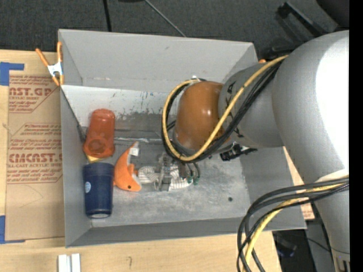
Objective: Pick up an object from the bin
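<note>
With the gripper (168, 177) low over a pale crumpled thing (148, 176) mid-floor of the bin (218, 192), just right of an orange fish-shaped toy (126, 175), spread or closed I cannot tell, it should centre on the pale thing alone before lifting.

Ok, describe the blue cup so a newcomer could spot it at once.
Start at the grey bin and follow its left wall down the view. In that lower corner lies the dark blue cup, below the orange cup and left of the orange fish-shaped toy; it alone is blue.
</note>
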